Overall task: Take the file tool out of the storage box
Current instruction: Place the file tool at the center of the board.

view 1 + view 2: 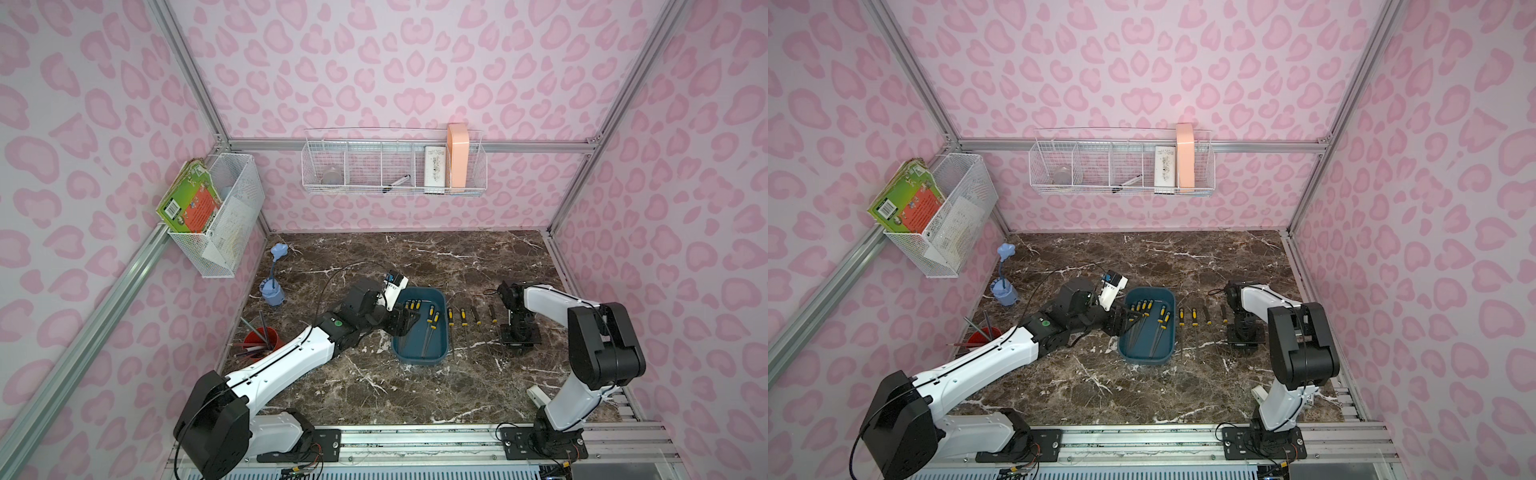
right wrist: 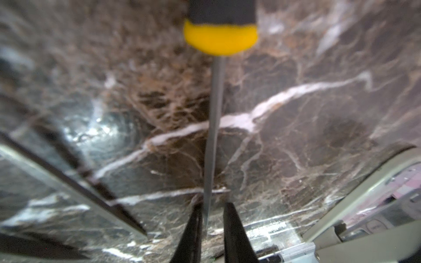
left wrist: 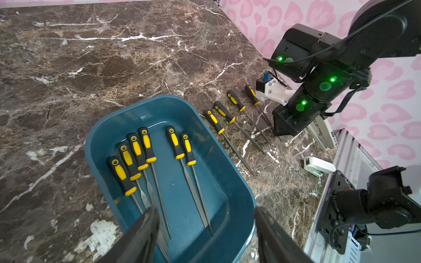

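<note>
We see the storage box (image 3: 174, 182), a dark teal tub, sitting near the middle of the marble table (image 1: 415, 257). Six files (image 3: 145, 145) with black-and-yellow handles lie on its floor, four of them bunched together and two side by side next to them. Four more lie in a row on the table just beside the box, on the robot's right.

The left gripper (image 3: 205, 214) hangs over the left side of the box. Its jaws are spread wide and hold nothing, and one finger stands above the blades of the bunched four.

The right gripper (image 2: 213, 206) points down at the outermost file (image 2: 216, 109) of the row on the table. Its jaws stand slightly apart. The thin blade runs between them with a clear gap on one side, so we see no grip on it.
</note>
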### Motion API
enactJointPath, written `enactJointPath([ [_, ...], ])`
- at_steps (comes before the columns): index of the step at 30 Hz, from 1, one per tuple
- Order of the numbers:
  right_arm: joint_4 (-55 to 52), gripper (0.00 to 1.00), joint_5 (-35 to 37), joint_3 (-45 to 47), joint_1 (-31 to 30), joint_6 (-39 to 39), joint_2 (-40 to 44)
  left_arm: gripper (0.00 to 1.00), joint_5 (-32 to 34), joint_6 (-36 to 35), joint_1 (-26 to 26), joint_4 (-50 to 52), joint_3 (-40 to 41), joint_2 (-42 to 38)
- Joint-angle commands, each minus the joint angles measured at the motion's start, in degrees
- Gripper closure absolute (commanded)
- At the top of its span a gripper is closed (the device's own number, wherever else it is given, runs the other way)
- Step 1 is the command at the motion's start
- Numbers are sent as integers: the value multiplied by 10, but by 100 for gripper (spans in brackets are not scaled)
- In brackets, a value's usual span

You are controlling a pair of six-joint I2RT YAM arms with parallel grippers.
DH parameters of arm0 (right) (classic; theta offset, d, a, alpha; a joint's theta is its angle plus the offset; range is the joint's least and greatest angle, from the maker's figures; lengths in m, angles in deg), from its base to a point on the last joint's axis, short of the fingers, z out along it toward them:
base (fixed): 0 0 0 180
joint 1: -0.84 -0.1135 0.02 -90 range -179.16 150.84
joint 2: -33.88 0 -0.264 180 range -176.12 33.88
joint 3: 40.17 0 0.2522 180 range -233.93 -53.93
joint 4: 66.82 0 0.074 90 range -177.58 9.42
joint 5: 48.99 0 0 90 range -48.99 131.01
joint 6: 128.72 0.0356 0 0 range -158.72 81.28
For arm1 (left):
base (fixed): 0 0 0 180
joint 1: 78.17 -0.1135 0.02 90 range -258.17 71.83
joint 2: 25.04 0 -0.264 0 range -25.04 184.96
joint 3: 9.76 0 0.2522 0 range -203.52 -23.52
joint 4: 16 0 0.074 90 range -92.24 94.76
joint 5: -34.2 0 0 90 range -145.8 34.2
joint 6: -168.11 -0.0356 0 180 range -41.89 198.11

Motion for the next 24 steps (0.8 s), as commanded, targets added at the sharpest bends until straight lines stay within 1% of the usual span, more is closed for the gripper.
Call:
enactJointPath([
  [1,24,80,15,-4,-3,6,5,30,-12,-2,-1,2,-10,9],
  [4,28,80,30,-11,-11,10,19,30,-15,2,-1,3,-13,18],
  [6,24,80,53,-19,-21,17,41,31,-3,8,-1,12,-16,28],
  [10,43,79,83,-26,-29,30,106,32,20,14,0,44,-40,66],
  [12,85,79,59,-10,-16,30,136,33,13,18,0,39,-46,84],
  [13,118,79,32,5,-6,23,147,34,9,23,0,34,-47,92],
  [14,147,79,10,20,4,22,153,34,6,27,2,29,-48,98],
  [16,181,80,-6,33,19,24,153,35,12,27,6,31,-54,109],
  [20,245,82,-35,51,32,20,157,37,75,25,25,65,-81,141],
  [22,274,82,-50,60,29,22,179,39,99,24,33,76,-97,168],
  [24,315,81,-78,79,27,24,209,41,108,24,40,87,-119,200],
])
